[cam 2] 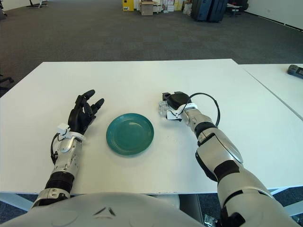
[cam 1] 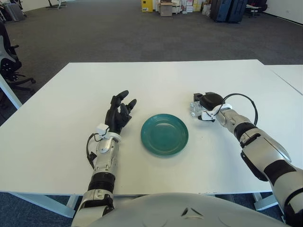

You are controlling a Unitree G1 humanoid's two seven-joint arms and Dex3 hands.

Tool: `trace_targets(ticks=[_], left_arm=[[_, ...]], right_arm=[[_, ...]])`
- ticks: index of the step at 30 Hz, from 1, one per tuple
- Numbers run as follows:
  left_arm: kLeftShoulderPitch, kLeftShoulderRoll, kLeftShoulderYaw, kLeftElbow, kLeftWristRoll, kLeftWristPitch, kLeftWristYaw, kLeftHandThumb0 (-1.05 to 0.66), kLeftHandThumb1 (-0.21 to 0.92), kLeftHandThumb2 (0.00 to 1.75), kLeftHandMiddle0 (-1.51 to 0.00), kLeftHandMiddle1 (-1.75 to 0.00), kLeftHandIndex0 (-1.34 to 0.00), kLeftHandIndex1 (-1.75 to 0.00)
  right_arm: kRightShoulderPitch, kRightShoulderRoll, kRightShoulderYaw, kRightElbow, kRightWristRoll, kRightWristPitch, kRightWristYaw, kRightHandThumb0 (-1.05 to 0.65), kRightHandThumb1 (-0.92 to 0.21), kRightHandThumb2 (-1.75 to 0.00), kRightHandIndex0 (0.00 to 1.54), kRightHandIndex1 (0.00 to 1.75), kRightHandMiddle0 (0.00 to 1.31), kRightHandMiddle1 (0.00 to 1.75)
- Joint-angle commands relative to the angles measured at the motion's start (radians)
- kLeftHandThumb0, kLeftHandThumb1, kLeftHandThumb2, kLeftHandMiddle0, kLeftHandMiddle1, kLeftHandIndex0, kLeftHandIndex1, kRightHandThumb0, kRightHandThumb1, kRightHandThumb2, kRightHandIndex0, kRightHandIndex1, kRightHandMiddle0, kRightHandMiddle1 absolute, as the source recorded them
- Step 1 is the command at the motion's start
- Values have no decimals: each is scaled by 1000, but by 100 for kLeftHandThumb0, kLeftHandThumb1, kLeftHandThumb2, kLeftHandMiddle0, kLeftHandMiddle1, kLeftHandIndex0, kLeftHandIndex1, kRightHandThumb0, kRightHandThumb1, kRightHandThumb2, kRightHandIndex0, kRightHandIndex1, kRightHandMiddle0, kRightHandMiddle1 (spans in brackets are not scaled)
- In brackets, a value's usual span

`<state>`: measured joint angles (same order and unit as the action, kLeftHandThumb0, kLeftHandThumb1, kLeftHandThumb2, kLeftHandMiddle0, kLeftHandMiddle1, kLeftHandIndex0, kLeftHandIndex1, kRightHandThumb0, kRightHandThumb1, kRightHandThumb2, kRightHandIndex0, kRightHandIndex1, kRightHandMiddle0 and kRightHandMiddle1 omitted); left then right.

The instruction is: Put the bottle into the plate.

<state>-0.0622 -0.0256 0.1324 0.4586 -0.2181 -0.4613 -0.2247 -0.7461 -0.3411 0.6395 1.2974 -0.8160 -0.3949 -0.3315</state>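
White laminate covers the big rectangular table [cam 1: 156, 80] that fills most of both views, with grey carpet [cam 1: 118, 33] stretching behind it toward boxes and dark cases [cam 1: 229, 9] stacked along the far wall. A second white table [cam 2: 279, 85] adjoins it on the robot's right, carrying a small dark object [cam 2: 295, 70] near its far edge.

Near the middle of the main table lies a round teal plate [cam 1: 164, 134], flat on the surface and holding nothing.

Left of the plate, the robot's left hand [cam 1: 119, 113] shows palm-up with its black fingers spread and relaxed, gripping nothing; its silver forearm runs back toward the torso.

Right of the plate and slightly farther from the robot, the right hand [cam 1: 207, 106] is curled down over a small clear plastic bottle [cam 1: 195, 109]. Its black fingers wrap around the bottle, which shows only as a transparent edge on the hand's plate-facing side. The bottle is at about table level, near the plate's far right rim but apart from it. Whether it touches the tabletop cannot be told. A black cable [cam 1: 241, 99] loops behind the right wrist.
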Motion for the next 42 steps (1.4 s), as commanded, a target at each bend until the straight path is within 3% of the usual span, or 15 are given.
trace_targets(ticks=[1,6,9,12,17,23,34,42], left_arm=[[3,1,4,-18,-11,13,-6,-78,92,93,-79,-14,-19,-99],[6,1,1,-23,-4,16,3,-77,92,94,-77,-22,-21,-99],[6,0,1,-22,-1,18,6,-78,92,96,-66,-44,-21,-100],[5,-1,2,-17,0,19,8,-78,92,97,-63,-51,-21,-101],[1,-2,2,-1,4,21,9,-79,92,97,-61,-59,-22,-101],[-15,3,4,48,17,11,15,-80,92,97,-61,-62,-22,-101],[-40,11,8,123,33,23,20,-81,92,98,-59,-64,-19,-101],[-52,6,16,172,35,16,24,-80,92,96,-53,-62,-16,-99]], right_arm=[[34,3,13,4,0,-29,28,0,-17,-146,77,163,49,175],[26,-15,6,-25,7,-76,13,0,-17,-146,76,165,49,175],[25,-23,3,-40,9,-100,-4,0,-17,-147,75,167,49,175],[28,-41,-8,-96,16,-142,-30,0,-18,-147,74,168,49,175],[62,-86,-45,-329,26,-180,-41,0,-16,-149,74,171,50,175],[146,-125,-113,-649,63,-192,15,0,-12,-153,77,171,53,175],[284,-101,-177,-1077,87,-157,137,0,-5,-161,82,170,58,175],[327,-82,-166,-1234,7,-141,143,0,-3,-164,83,170,61,175]])
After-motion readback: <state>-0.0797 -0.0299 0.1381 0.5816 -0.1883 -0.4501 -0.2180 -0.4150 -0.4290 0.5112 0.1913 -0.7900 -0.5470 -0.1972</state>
